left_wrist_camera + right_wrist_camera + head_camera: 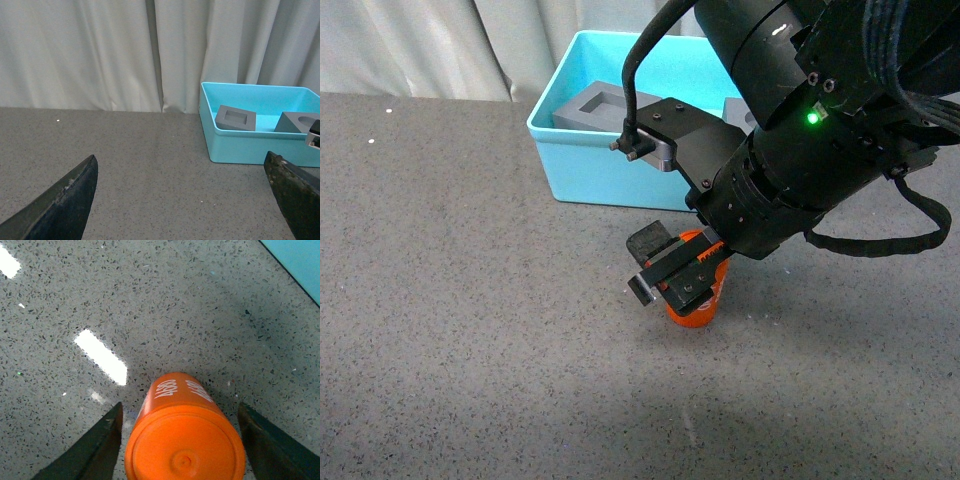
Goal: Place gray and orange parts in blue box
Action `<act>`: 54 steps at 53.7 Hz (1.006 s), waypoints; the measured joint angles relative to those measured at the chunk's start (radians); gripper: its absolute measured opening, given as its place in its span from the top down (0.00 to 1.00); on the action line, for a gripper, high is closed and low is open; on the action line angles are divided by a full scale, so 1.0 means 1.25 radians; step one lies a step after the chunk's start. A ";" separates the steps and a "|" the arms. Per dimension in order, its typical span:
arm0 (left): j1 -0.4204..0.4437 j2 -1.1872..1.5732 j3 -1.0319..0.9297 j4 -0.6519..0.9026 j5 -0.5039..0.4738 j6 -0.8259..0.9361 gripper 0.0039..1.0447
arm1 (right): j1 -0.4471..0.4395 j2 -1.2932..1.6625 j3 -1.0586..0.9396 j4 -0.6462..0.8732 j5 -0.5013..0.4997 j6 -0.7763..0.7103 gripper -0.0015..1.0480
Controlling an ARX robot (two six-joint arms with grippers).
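Note the speckled gray table (440,300) filling most of the front view, closed off at the far side by a pale pleated curtain (100,50). Locate the blue box (590,175) on the far part of the table, just right of centre, open top upward. Observe the black right arm (820,130) coming down from the upper right in front of the box and covering its right half. Find both gray parts already inside the box: the square-recess cube (235,118) toward the left end, the round-recess cube (295,122) apart from it and further right, mostly hidden behind the arm in the front view. Check the left gripper (180,200): jaws spread wide, bare table showing between the two dark fingers (65,200), box well ahead of them. Check the right gripper (670,275): lowered over the table just in front of the box, jaws parted and straddling the orange cylinder (185,440), with a thin strip of table visible between each finger and the cylinder wall in the right wrist view. Confirm the cylinder outside the box, near its front wall, base on the table. Read "4680" in white on its side.
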 joint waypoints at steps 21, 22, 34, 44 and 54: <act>0.000 0.000 0.000 0.000 0.000 0.000 0.06 | -0.022 -0.096 0.022 -0.056 0.018 0.002 0.57; 0.000 0.000 0.000 0.000 0.000 0.000 0.06 | -0.024 -0.101 0.025 -0.056 0.016 0.002 0.57; 0.000 0.000 0.000 0.000 0.000 0.000 0.06 | -0.079 -0.157 0.152 -0.088 0.001 0.001 0.57; 0.000 0.000 0.000 0.000 0.000 0.000 0.06 | -0.110 -0.073 0.306 -0.128 -0.009 0.008 0.57; 0.000 0.000 0.000 0.000 0.000 0.000 0.06 | -0.115 0.113 0.501 -0.199 -0.017 0.019 0.57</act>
